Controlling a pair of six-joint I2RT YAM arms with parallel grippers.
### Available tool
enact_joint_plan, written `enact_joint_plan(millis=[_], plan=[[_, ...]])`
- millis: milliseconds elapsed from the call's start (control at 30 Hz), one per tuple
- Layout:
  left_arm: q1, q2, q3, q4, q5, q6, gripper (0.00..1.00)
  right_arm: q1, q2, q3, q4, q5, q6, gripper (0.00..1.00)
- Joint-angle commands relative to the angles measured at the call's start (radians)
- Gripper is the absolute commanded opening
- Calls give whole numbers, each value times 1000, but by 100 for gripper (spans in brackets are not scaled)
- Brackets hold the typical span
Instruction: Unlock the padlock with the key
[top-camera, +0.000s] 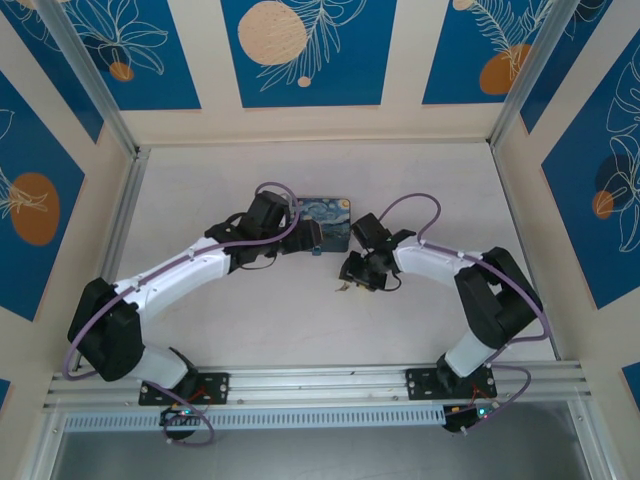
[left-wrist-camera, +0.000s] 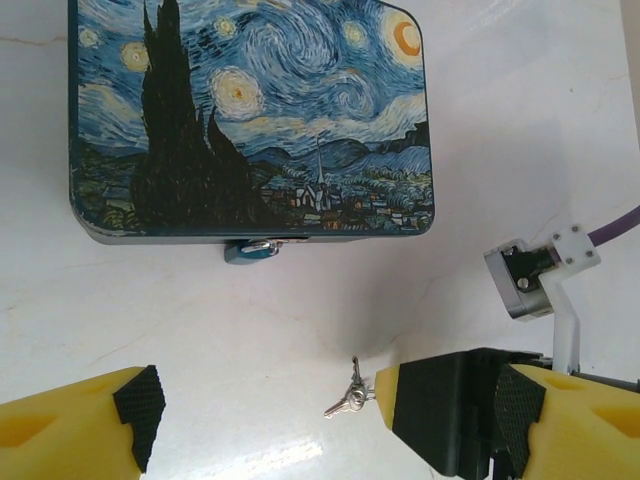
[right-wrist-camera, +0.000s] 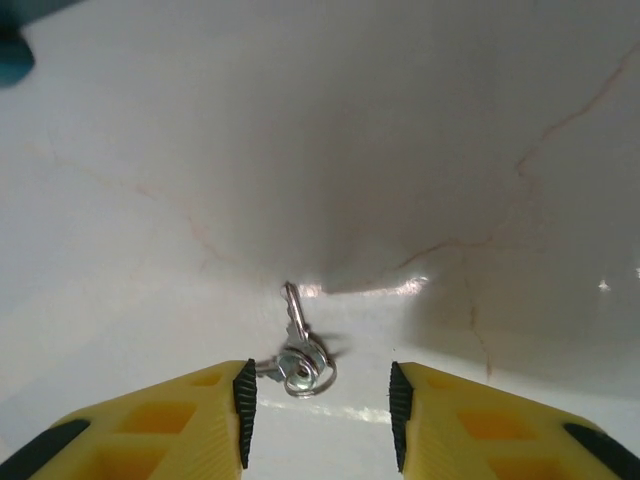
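Observation:
The padlock (left-wrist-camera: 250, 250), small and blue, hangs at the front edge of the Starry Night tin (left-wrist-camera: 250, 120). Two small silvery keys on a ring (left-wrist-camera: 347, 398) lie on the white table a short way in front of it. My left gripper (left-wrist-camera: 330, 420) is open wide above the table, with nothing held between its fingers. My right gripper (right-wrist-camera: 320, 412) is low over the table and open. The key ring (right-wrist-camera: 300, 362) lies between its pads, close to the left pad (right-wrist-camera: 244, 410). In the top view the right gripper (top-camera: 347, 283) sits just right of the left gripper (top-camera: 308, 238).
The tin (top-camera: 335, 215) lies flat at mid-table behind both grippers. One of the right gripper's fingers (left-wrist-camera: 440, 410) reaches into the left wrist view beside the keys. Metal rails and patterned blue walls ring the white table (top-camera: 200, 200).

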Motion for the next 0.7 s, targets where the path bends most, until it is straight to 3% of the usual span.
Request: enact_joint_plan(millis=[0,333,667], plan=[[14,-23,-12,-9,-20,-5,87,13,30,49,-54,48,99,40],[48,-38,-37,20,-12,-2,98,72,113,172,-204,124,202,39],[115,-81,-91,62,44,-12,99,114,170,215,-246,144,248,39]])
